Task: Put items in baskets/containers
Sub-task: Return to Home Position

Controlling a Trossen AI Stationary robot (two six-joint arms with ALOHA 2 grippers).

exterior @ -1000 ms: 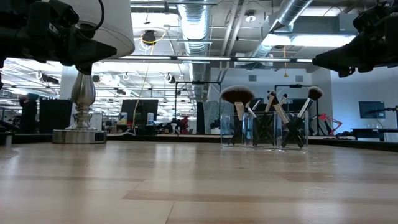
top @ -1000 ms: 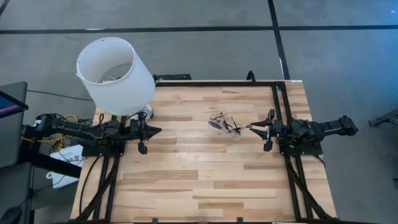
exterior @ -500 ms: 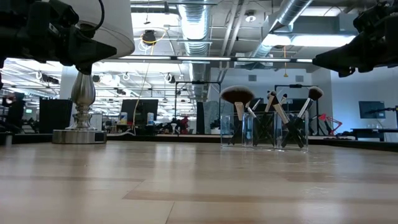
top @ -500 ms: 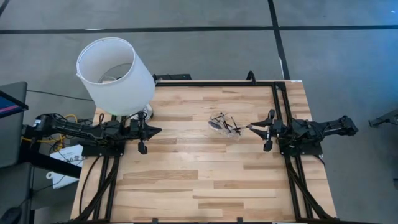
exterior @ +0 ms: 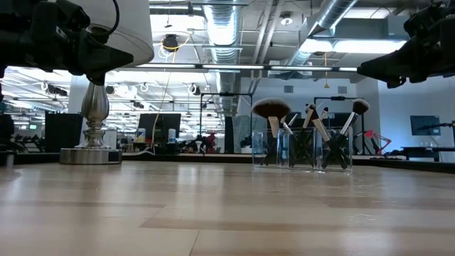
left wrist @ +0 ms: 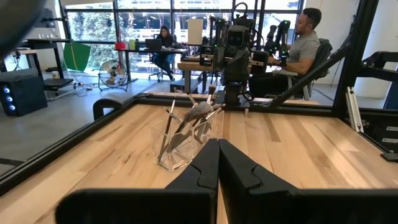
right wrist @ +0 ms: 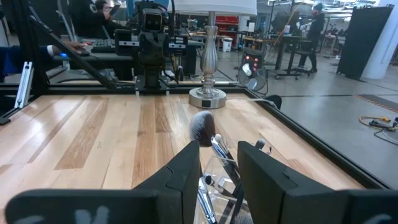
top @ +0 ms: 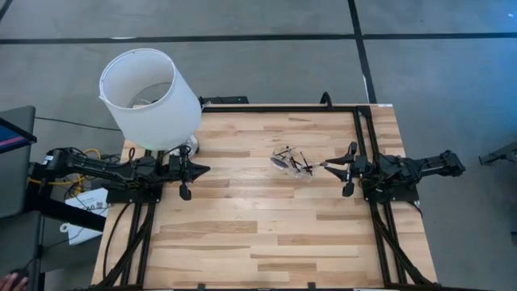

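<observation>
Several thin black-handled makeup brushes (top: 292, 162) stand upright, bristle ends up, in a small clear plastic container (top: 291, 168) right of the table's middle. The low view shows the container (exterior: 302, 149), split into compartments, and one wide fluffy brush head (exterior: 271, 108). My left gripper (top: 203, 170) hovers shut at the table's left side, pointing at the container (left wrist: 183, 140). My right gripper (top: 325, 166) hovers open just right of the container (right wrist: 217, 186) and touches nothing.
A lamp with a big white shade (top: 149, 93) stands at the far left corner on a metal base (exterior: 89, 153), just behind my left arm. Black frame rails (top: 359, 129) run along the far and right edges. Bare wood (top: 258, 234) fills the near half. People sit beyond the table.
</observation>
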